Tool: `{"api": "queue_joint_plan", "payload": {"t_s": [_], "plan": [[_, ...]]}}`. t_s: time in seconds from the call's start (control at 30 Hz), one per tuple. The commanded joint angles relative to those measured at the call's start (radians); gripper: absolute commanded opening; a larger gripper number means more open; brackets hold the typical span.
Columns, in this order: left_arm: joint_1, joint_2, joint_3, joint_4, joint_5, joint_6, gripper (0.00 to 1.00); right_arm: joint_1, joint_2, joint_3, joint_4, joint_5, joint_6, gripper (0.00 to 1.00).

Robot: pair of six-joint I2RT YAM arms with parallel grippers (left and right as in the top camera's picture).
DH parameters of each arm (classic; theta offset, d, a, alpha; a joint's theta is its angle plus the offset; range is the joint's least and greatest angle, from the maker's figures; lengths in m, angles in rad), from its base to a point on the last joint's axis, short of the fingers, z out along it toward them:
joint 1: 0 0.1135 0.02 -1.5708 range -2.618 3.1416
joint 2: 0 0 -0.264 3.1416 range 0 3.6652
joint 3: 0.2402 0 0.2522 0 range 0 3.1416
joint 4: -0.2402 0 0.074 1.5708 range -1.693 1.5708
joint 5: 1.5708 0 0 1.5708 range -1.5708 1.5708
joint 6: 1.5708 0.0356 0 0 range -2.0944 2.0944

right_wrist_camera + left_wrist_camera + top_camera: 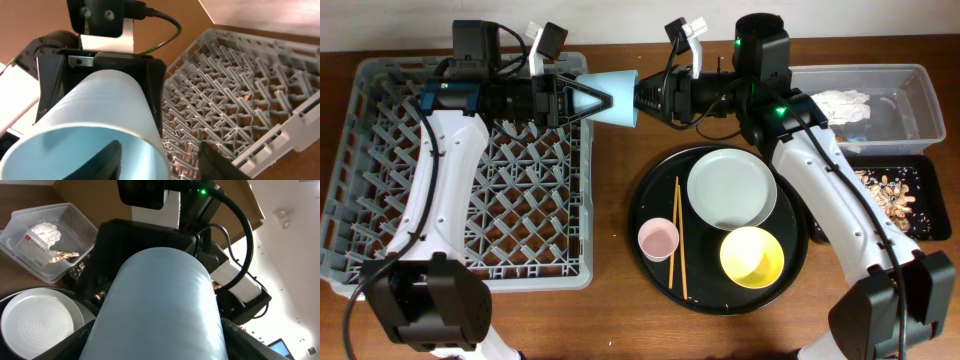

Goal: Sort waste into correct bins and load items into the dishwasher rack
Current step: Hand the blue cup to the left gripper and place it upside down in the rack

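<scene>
Mid-air, small blue plastic cup [623, 97] is held sideways above right edge of large grey lattice dishwasher rack [520, 200]. Left tool [600, 99] is clamped round cup's narrow end. Right tool [642, 96] appears parted astride rim wall. Hand-over toward rack is judged.

The pale blue cup [613, 97] looks like matt, finely ribbed plastic, the grey rack [380, 180] moulded plastic, the tub [920, 85] clear plastic, the table [610, 300] smooth brown wood.
</scene>
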Motion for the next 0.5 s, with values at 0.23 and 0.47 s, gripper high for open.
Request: {"api": "queue_joint_plan", "payload": {"t_s": [0.23,0.47], "plan": [[0.118,0.006,0.014,-0.011,-0.519,0.005,0.71,-0.269,0.003,0.002,-0.258,-0.039,-0.094,0.98],[-0.034,0.005,0.047,-0.336,-1.503,0.005,0.68,-0.211,0.004,0.002,-0.762,0.711,-0.157,0.98]]}}
